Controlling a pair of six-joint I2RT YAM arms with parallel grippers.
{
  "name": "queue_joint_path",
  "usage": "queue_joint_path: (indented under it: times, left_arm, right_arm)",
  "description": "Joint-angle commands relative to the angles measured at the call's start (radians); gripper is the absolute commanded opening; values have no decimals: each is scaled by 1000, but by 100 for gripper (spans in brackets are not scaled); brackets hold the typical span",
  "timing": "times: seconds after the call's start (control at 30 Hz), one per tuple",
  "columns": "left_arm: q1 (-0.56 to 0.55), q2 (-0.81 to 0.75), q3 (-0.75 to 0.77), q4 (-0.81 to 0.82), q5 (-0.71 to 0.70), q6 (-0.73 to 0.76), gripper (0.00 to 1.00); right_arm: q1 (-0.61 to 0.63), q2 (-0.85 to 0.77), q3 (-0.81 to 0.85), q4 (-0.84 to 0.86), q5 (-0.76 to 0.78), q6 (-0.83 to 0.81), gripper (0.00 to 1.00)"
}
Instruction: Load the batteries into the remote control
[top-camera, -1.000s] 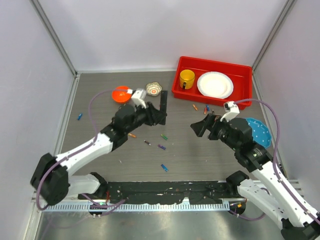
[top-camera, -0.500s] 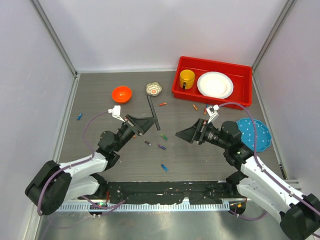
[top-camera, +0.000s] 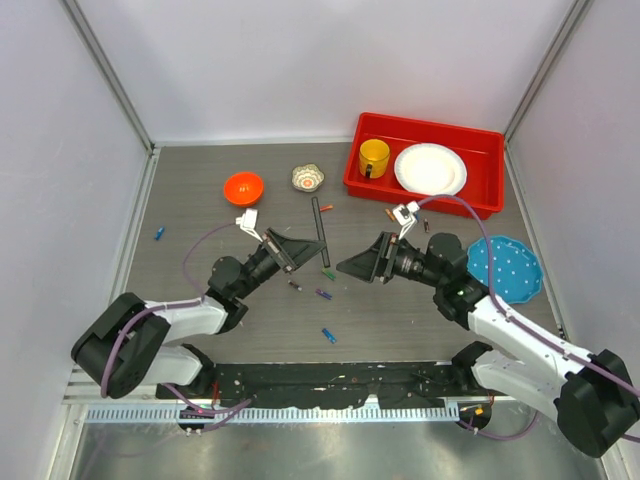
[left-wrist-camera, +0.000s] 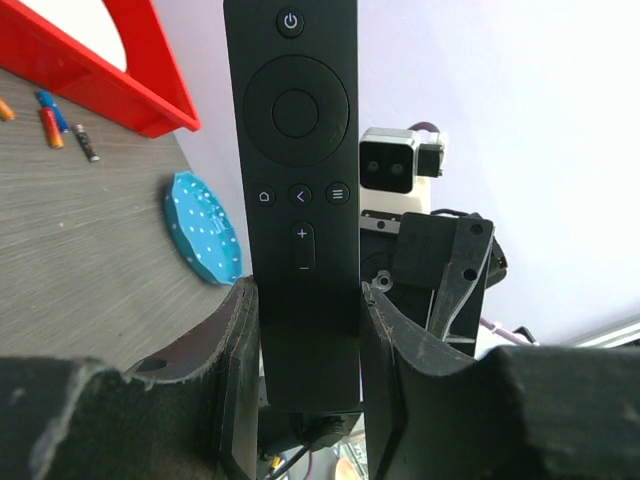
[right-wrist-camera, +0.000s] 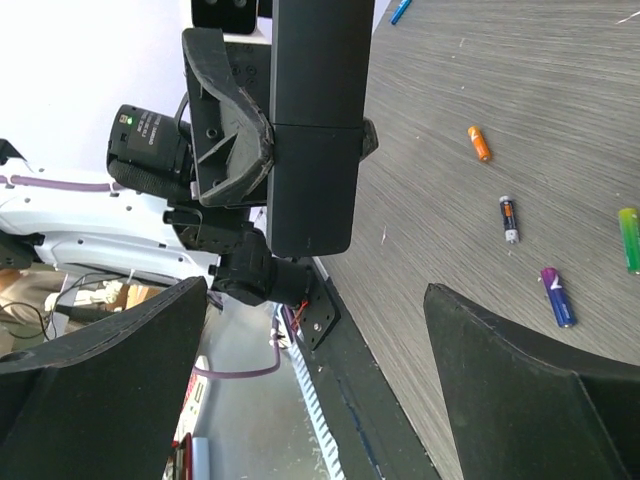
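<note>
The remote control (top-camera: 320, 232) is a slim black bar held level on its edge above the table, gripped near one end by my left gripper (top-camera: 288, 250). In the left wrist view the remote (left-wrist-camera: 297, 180) shows its button face between the shut fingers (left-wrist-camera: 240, 340) of that gripper (left-wrist-camera: 305, 340). My right gripper (top-camera: 358, 266) is open and empty, facing the remote from the right. Its wrist view shows the remote's plain back (right-wrist-camera: 315, 130) beyond the open gripper (right-wrist-camera: 310, 300). Several batteries lie loose on the table: green (top-camera: 328, 272), purple (top-camera: 322, 294), blue (top-camera: 328, 335), orange (right-wrist-camera: 479, 142).
A red tray (top-camera: 352, 178) at the back right holds a yellow cup (top-camera: 374, 157) and white plate (top-camera: 430, 168). A blue dotted plate (top-camera: 505, 268) lies right. An orange bowl (top-camera: 243, 187) and small patterned bowl (top-camera: 308, 177) stand at the back. More batteries (top-camera: 390, 213) lie near the tray.
Both grippers have stayed at about the same height. The left gripper turned the remote onto its edge; the right gripper moved left, closer to it.
</note>
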Motion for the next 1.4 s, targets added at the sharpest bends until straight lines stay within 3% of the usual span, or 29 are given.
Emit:
queue_joint_path:
  times: [0.0, 0.53, 1.13, 1.37]
  left_arm:
    - [6, 22, 57, 289, 53, -33, 0]
    - [-4, 22, 60, 289, 83, -42, 0]
    - [-4, 18, 57, 289, 77, -38, 0]
    - [-4, 16, 55, 289, 86, -39, 0]
  right_arm:
    - [30, 44, 53, 73, -6, -30, 94]
    - [78, 201, 107, 248, 17, 13, 88]
    - [96, 259, 99, 300, -12, 32, 56]
    - [95, 258, 90, 317, -38, 32, 33]
